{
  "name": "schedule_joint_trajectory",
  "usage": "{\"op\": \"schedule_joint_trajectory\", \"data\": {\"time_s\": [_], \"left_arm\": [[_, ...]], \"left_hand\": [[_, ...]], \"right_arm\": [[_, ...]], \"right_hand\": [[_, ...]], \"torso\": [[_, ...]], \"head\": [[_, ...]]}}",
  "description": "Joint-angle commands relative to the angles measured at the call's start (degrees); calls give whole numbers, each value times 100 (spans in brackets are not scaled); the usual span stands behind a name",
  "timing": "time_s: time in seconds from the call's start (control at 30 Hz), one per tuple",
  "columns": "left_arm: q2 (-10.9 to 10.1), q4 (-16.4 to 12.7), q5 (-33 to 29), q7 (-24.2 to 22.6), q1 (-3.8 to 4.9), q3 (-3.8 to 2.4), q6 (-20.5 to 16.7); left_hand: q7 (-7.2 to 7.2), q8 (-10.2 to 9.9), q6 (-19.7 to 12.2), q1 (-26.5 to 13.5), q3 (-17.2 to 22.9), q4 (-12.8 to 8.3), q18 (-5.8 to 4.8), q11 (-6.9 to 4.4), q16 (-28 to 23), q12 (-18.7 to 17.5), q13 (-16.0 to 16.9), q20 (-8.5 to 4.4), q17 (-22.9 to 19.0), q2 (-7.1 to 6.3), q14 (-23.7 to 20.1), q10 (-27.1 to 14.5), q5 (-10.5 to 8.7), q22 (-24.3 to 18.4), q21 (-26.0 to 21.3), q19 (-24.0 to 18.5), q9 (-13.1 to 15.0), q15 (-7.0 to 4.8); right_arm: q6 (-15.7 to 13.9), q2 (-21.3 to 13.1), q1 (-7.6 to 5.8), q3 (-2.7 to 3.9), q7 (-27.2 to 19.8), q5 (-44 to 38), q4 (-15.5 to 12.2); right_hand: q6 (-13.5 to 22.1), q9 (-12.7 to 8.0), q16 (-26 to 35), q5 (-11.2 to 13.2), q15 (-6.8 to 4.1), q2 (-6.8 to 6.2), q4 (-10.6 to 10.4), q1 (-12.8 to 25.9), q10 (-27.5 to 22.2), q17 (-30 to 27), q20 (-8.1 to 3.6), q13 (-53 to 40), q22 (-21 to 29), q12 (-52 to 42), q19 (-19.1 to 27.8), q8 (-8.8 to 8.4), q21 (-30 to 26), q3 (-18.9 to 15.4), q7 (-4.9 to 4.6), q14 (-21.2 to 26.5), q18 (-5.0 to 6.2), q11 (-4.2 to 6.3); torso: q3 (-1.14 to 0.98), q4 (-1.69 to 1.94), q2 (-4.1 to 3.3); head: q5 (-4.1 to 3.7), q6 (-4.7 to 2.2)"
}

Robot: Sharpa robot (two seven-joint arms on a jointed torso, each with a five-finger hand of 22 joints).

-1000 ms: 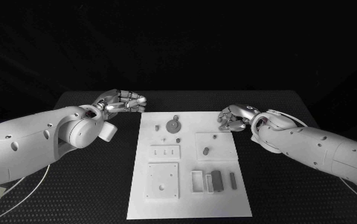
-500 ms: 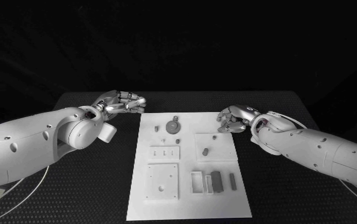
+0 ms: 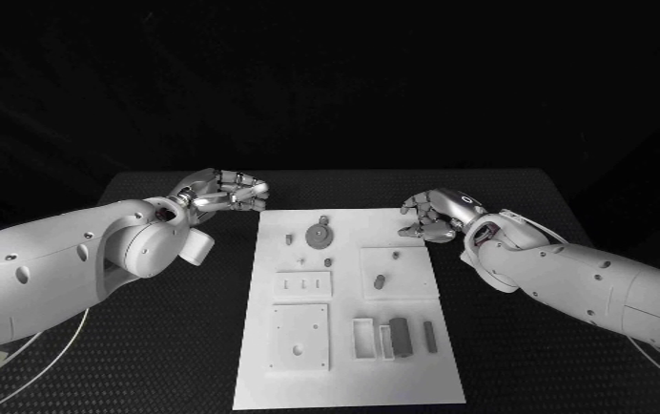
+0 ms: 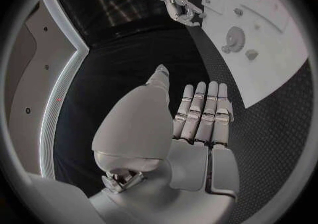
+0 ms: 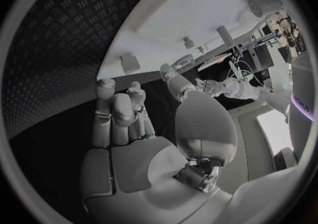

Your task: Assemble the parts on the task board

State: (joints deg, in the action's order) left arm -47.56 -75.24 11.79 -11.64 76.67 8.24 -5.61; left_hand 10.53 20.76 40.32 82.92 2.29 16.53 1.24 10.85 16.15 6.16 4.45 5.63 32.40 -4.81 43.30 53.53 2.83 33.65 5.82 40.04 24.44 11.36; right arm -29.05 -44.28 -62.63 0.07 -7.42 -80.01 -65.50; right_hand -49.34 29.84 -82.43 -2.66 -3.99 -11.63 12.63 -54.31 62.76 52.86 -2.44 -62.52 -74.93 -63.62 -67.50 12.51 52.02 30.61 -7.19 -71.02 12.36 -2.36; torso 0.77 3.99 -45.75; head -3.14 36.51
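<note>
The white task board [image 3: 344,376] lies in the middle of the black table. On it are a grey round disc [image 3: 319,233], a small peg [image 3: 289,238], an oval piece [image 3: 379,281] and dark blocks [image 3: 402,333] beside a white frame [image 3: 364,335]. My left hand [image 3: 220,190] hovers off the board's far left corner, fingers curled in, holding nothing. My right hand [image 3: 433,216] sits at the board's far right edge, fingers curled too, with no part visible in it. In the left wrist view my left hand [image 4: 199,115] has its fingers side by side, with the board [image 4: 265,70] and disc [image 4: 235,37] beyond. In the right wrist view my right hand's [image 5: 122,110] fingers bend inward.
Raised white panels on the board: one with slots [image 3: 302,283], a square one with holes [image 3: 300,335], and one at mid right [image 3: 399,269]. Black ribbed table surface [image 3: 165,338] flanks the board on both sides.
My right hand has drifted slightly up and away from the board's far right edge. The left hand and the parts have stayed put.
</note>
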Motion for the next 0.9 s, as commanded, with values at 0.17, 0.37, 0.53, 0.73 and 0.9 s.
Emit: {"op": "schedule_joint_trajectory", "data": {"time_s": [0.17,0.37,0.53,0.73,0.9], "left_arm": [[-26,-34,15,-30,4,-4,87],[-44,-30,25,-36,4,-3,71],[9,-5,25,-36,-1,-2,87],[18,9,25,-40,-5,0,81],[8,17,25,-32,-7,0,83]], "left_hand": [[13,-24,-27,73,-36,14,-17,28,-9,-31,-7,5,6,-4,50,6,0,8,21,34,-9,6],[14,-25,-25,74,-37,13,-17,28,-9,-31,-6,5,6,-4,52,8,0,8,21,34,-10,5],[16,-25,-24,73,-38,14,-17,27,-10,-31,-6,5,7,-3,52,9,0,8,20,34,-11,5],[18,-26,-23,71,-39,15,-17,27,-11,-32,-7,5,7,-1,53,10,0,9,20,36,-12,5],[20,-28,-22,70,-40,15,-17,26,-11,-32,-7,5,7,1,53,11,0,9,20,36,-13,5]], "right_arm": [[-667,-187,144,1,532,65,-341],[-876,-318,296,2,874,113,-648],[-1001,-287,385,1,1007,164,-686],[-1092,-216,410,1,1143,131,-603],[-1201,-156,445,2,1262,58,-515]], "right_hand": [[88,32,-33,-24,-10,27,-32,43,31,5,-38,1,-96,-34,-57,81,-6,-11,-150,-31,264,21],[43,50,-30,-24,-29,-5,-54,61,42,0,-48,10,-94,-31,-65,109,-7,-19,-131,-42,264,40],[17,63,-23,-24,-43,-64,-113,97,50,-7,-54,20,-90,-25,-72,127,-13,-11,-117,-49,264,54],[-3,73,-22,-25,-52,-94,-150,100,58,-6,-61,25,-89,-23,-79,140,-15,8,-107,-57,264,63],[-13,79,-20,-24,-57,-92,-168,99,62,-12,-64,27,-89,-22,-83,147,-16,19,-103,-59,264,68]], "torso": [[3,-3,0],[4,-15,-1],[13,-46,-5],[17,-47,-9],[18,-33,-9]], "head": [[-27,1],[-38,6],[-77,0],[-85,1],[-83,16]]}}
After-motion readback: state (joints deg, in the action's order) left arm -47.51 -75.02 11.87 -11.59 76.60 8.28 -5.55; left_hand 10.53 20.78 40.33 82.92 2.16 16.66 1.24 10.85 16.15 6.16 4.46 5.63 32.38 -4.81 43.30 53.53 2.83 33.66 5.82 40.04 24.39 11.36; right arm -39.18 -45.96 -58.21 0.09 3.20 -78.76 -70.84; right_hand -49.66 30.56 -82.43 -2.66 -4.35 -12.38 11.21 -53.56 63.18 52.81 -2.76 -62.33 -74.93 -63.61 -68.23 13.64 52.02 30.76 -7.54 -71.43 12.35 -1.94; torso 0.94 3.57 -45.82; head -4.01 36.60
